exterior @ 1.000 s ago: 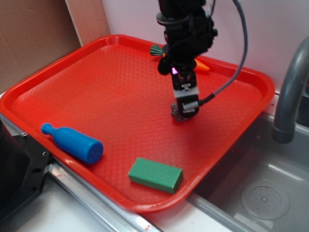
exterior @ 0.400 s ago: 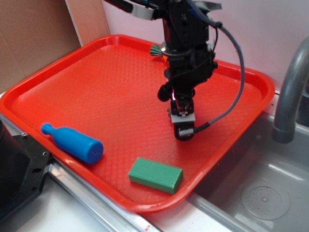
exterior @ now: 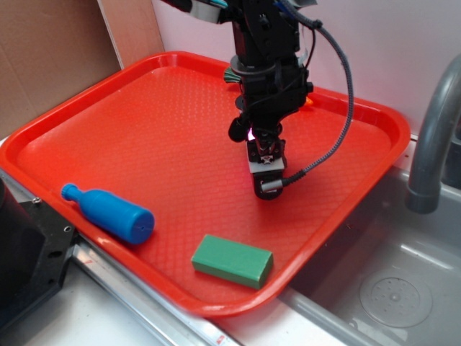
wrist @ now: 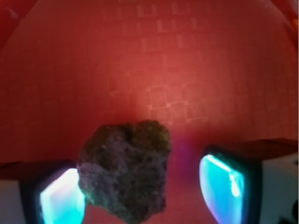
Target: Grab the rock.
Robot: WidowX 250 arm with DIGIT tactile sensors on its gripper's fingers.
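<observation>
The rock is a lumpy dark brown stone lying on the red tray. In the wrist view it sits between my fingers, close against the left glowing pad and with a clear gap to the right pad. My gripper is open around it. Seen from the exterior view, the gripper points down at the right-middle of the tray, and the rock is hidden behind the fingers.
A blue bottle-shaped toy lies at the tray's front left and a green block near its front edge. A toy carrot's green top peeks out behind the arm. The sink and faucet are on the right.
The arm has swung, and the gripper has come down and toward the tray's front. The rock that showed at the fingertips a second ago is now covered by them.
</observation>
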